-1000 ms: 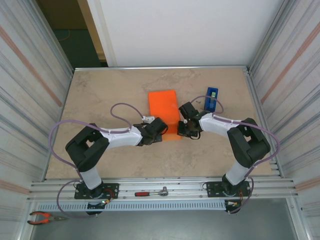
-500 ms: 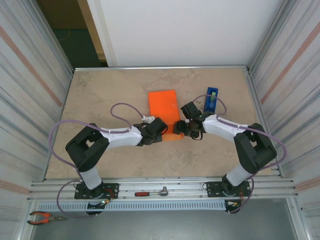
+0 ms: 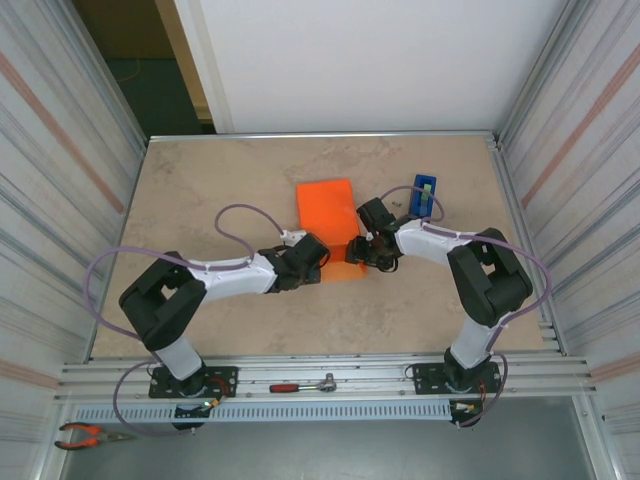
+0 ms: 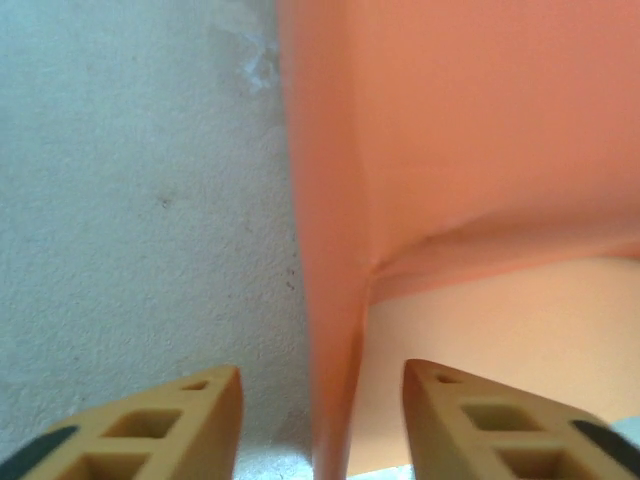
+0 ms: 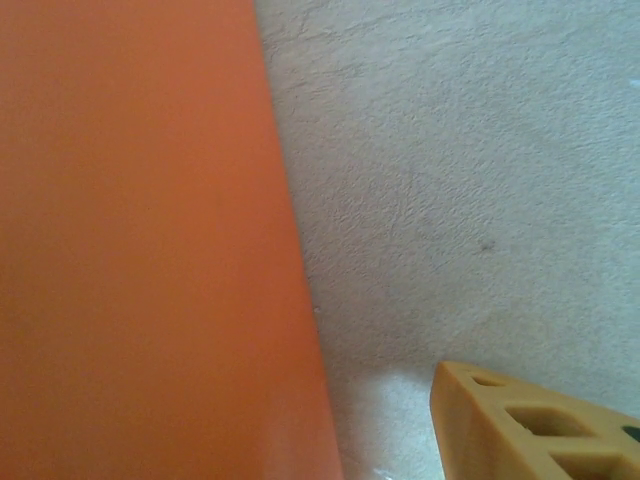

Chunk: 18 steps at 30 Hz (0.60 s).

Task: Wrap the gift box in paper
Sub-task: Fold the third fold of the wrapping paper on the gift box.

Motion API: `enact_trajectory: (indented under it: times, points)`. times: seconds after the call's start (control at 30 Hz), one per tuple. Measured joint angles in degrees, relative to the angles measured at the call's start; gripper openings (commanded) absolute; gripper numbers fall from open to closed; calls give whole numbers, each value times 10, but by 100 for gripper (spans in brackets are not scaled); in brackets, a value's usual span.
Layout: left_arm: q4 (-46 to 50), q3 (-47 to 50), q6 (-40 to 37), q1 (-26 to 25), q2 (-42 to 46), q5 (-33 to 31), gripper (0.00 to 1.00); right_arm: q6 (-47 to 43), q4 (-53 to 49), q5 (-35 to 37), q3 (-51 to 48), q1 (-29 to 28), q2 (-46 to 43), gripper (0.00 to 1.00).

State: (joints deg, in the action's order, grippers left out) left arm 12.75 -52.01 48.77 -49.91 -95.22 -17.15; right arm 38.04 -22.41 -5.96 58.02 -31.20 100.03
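Left gripper [image 4: 320,385] with jaws parted, straddling an upright crease at the near left corner of the paper [image 3: 328,215]. Both fingers stand clear of the sheet and clamp nothing. The straddle probably sets up a pinch to sharpen the corner fold.

Right gripper [image 3: 365,250] at the paper's near right corner. Its wrist view gives one finger [image 5: 530,425] over bare desk [image 3: 220,190], beside the paper's straight edge and apart from it, and these jaws are part open. One gripper at each near corner lets the end flap be worked from both sides at once.

Paper: bright orange, matte, folded into a flat oblong lying on the desk, with crisp long edges and a smooth top. Beneath the fold at its near left corner shows a paler face, the paper's own end flap catching the light; that end looks not yet closed.

Blue tape dispenser [image 3: 423,197] upright near the paper's far right corner, presumably kept within reach for sealing.
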Motion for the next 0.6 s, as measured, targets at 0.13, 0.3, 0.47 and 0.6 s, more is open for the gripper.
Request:
enact_trajectory:
  times: [0.13, 0.3, 0.47, 0.6]
  points:
    - [-21, -1, -13, 10, 1, 6, 57, 0, 2, -1, 3, 1, 4, 58]
    - [-28, -31, -22, 12, -31, 5, 57, 0, 2, -1, 3, 1, 4, 60]
    - [-33, -35, -15, 8, -54, -25, 56, -3, 5, -5, -10, 2, -15, 77]
    - [-30, -35, -9, 4, -57, -51, 56, -11, -7, -2, -21, 5, -58, 98]
